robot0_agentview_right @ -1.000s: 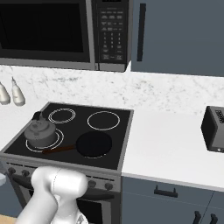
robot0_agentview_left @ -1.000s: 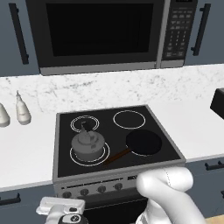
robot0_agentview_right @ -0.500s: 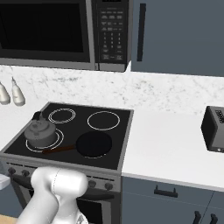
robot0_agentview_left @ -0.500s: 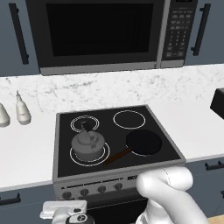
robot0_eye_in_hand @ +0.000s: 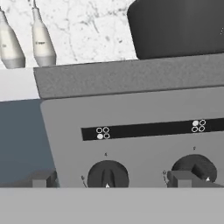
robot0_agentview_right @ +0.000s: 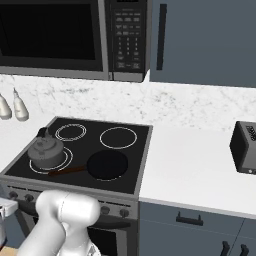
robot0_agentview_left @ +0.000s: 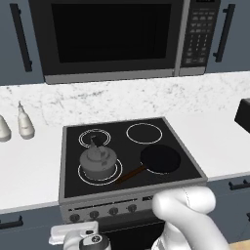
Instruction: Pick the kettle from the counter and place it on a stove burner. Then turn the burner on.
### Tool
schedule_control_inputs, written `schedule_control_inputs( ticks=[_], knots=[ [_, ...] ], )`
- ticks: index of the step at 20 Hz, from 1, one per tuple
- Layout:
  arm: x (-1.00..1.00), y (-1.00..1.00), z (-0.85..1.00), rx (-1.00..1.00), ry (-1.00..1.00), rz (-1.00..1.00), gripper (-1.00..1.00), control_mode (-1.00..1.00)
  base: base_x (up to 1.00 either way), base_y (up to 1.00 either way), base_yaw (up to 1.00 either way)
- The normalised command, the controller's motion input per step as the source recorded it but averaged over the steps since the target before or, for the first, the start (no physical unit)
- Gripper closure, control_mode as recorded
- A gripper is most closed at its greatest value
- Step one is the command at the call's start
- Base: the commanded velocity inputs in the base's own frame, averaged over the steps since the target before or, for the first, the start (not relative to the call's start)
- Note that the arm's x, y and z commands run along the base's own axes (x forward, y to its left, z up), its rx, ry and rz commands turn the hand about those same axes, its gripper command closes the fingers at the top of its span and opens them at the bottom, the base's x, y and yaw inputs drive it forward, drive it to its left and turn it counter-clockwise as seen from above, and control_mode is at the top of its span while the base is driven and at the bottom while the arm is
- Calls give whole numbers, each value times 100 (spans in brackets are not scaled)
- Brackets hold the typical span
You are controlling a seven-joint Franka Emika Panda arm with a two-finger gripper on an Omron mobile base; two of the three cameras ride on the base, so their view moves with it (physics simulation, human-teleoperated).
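Note:
The dark grey kettle [robot0_agentview_left: 99,161] [robot0_agentview_right: 46,150] stands upright on the stove's front-left burner [robot0_agentview_left: 81,172], with the white counter [robot0_agentview_left: 29,166] to its left. In the hand view its dark body [robot0_eye_in_hand: 179,26] looms at the top right, above the stove's front panel. My gripper [robot0_eye_in_hand: 111,179] is open, low in front of that panel. Its two tips stand either side of the leftmost knob [robot0_eye_in_hand: 107,175], apart from it. The hand [robot0_agentview_left: 80,238] shows below the row of knobs [robot0_agentview_left: 102,212].
A black frying pan [robot0_agentview_left: 160,158] [robot0_agentview_right: 107,165] sits on the front-right burner, its handle pointing towards the kettle. Two pale bottles [robot0_agentview_left: 24,124] [robot0_eye_in_hand: 41,39] stand on the counter at the left. A dark toaster [robot0_agentview_right: 245,147] is on the right. A second knob [robot0_eye_in_hand: 194,168] lies right of the first.
The hand has edged very slightly to the right in front of the knobs. Its jaws stay open. Kettle and pan have not moved.

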Motion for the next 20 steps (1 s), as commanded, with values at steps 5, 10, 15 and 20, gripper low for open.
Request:
schedule_control_inputs(
  ticks=[5,10,15,20],
  knots=[
    [19,0,-23,0,0,5,-100,-100,0,0,0],
    [13,3,-25,0,0,3,-100,-100,0,0,0],
    [12,7,-13,0,0,0,-100,-100,0,0,0],
    [7,5,-2,0,0,0,-100,-100,0,0,0]
  ],
)
